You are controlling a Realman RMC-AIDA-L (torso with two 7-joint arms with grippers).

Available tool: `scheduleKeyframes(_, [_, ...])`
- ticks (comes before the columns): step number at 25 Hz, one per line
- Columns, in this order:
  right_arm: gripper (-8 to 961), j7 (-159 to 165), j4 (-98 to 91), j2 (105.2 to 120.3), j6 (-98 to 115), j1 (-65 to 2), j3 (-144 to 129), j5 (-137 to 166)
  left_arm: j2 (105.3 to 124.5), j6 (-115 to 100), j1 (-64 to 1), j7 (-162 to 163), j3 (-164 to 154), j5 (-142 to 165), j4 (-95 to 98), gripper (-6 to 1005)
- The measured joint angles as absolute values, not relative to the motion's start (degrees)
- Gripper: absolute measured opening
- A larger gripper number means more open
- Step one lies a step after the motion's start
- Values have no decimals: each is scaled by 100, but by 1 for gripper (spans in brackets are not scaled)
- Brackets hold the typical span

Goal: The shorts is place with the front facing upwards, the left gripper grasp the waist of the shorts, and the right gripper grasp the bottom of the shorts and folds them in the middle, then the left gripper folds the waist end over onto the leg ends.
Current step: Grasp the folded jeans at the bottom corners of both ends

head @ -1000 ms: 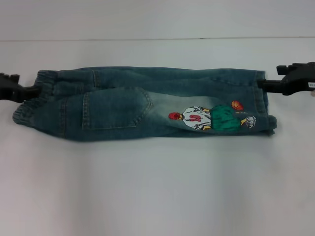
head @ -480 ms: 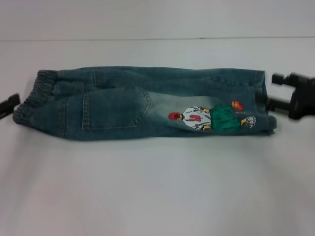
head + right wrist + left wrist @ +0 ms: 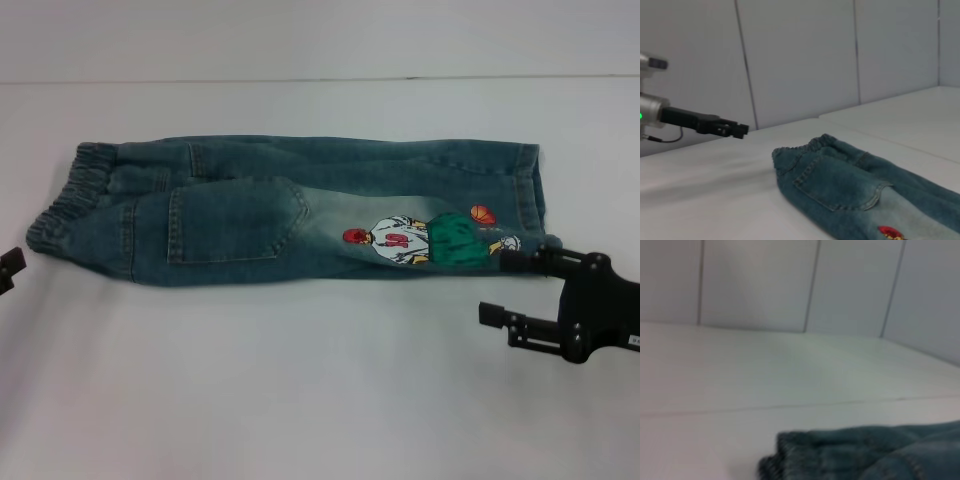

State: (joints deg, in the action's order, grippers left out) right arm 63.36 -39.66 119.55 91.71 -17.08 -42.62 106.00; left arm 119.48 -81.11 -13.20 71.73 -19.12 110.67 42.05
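The denim shorts [image 3: 300, 210] lie flat across the white table [image 3: 300, 380], folded lengthwise. The elastic waist [image 3: 70, 195] points left and the leg ends [image 3: 530, 195] point right, with a cartoon print [image 3: 420, 238] near the hem. My right gripper [image 3: 506, 288] hovers open just in front of the leg ends and holds nothing. Only the tip of my left gripper [image 3: 8, 268] shows at the left edge, apart from the waist. In the right wrist view the shorts [image 3: 850, 185] lie with the left gripper [image 3: 735, 129] off to their side. The left wrist view catches the waist [image 3: 805, 455].
The table's back edge [image 3: 320, 80] meets a pale panelled wall [image 3: 800, 55]. Bare tabletop stretches in front of the shorts and on both sides.
Both grippers have let go of the shorts' ends. The left one drew back toward the left edge; the right one moved forward to the front of the leg ends. The shorts stayed put.
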Motion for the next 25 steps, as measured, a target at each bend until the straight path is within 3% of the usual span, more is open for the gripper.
scheduleKeyframes(12, [755,6290,-3787,11961,9282,-1771,-4226,10578,11903,-6323,-1898,6709,-2678,11252,3887,646])
scheduleKeyframes(25, [753,6419,-3779,11971,9473,-1792,-4148,10511,11809,-5736,-2223,6721,-2871,11927,3687,645])
